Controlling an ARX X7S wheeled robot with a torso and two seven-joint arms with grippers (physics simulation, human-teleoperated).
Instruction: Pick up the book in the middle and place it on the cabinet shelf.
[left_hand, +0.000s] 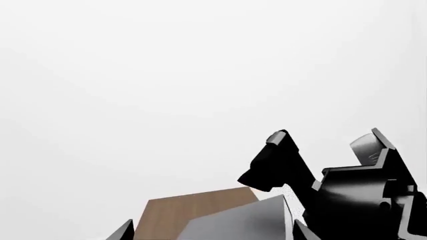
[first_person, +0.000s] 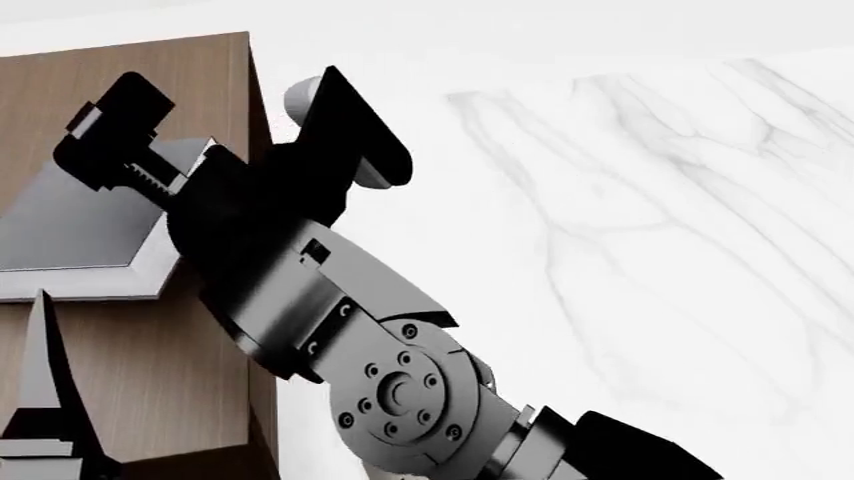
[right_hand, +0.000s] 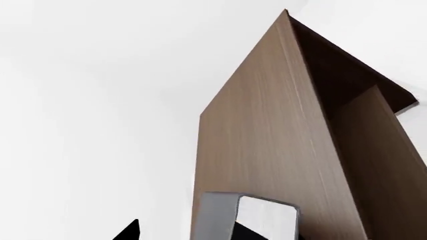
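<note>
The charcoal-grey book (first_person: 80, 220) with white page edges lies flat on the lighter top of the brown cabinet (first_person: 134, 380). My right gripper (first_person: 147, 160) reaches over the book's far corner. In the right wrist view the book (right_hand: 220, 215) shows between the fingertips of that gripper (right_hand: 197, 232), with a gap to one finger, so it is open. My left gripper (first_person: 43, 380) points at the book's near edge. In the left wrist view its fingertips stand wide apart (left_hand: 212, 232), with the book (left_hand: 247, 220) and the cabinet top (left_hand: 180, 210) beyond them; it is open.
A white marbled surface (first_person: 641, 250) fills the head view to the right of the cabinet. The right arm (first_person: 387, 390) crosses from lower right to the cabinet top. The cabinet's darker side with a shelf opening (right_hand: 360, 100) shows in the right wrist view.
</note>
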